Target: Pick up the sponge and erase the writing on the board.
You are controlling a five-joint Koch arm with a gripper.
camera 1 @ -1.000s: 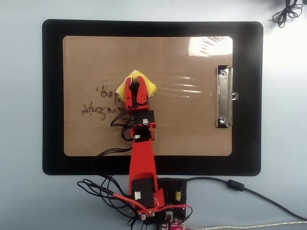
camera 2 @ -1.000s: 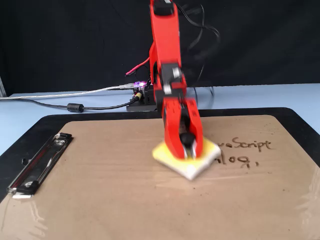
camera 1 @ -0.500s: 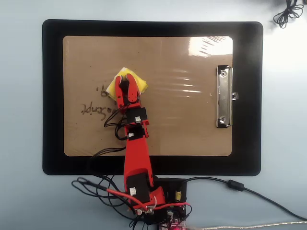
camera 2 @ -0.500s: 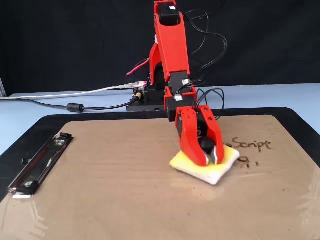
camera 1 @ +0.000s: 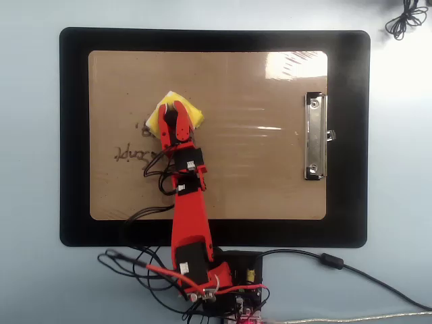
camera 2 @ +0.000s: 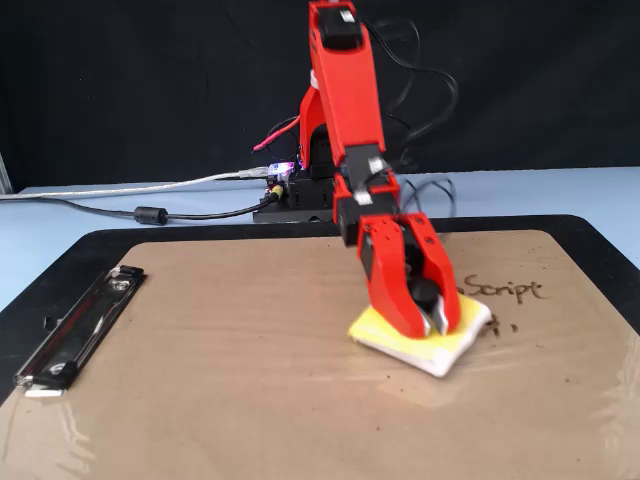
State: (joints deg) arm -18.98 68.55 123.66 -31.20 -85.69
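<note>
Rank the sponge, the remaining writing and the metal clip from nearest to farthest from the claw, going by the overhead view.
1. The sponge: under the claw, gripped at its knob.
2. The writing: just left and slightly below the claw on the board.
3. The metal clip: far right side of the board, clearly farthest.

Black mat lies flat on the pale blue bench, covering most of its middle in the overhead view. At the near bench edge in that view: controller board with red and black wires, plus a black cable with ferrite bead running toward the right edge. Coiled black cord at the top right corner; black backdrop behind the bench in the fixed view.
</note>
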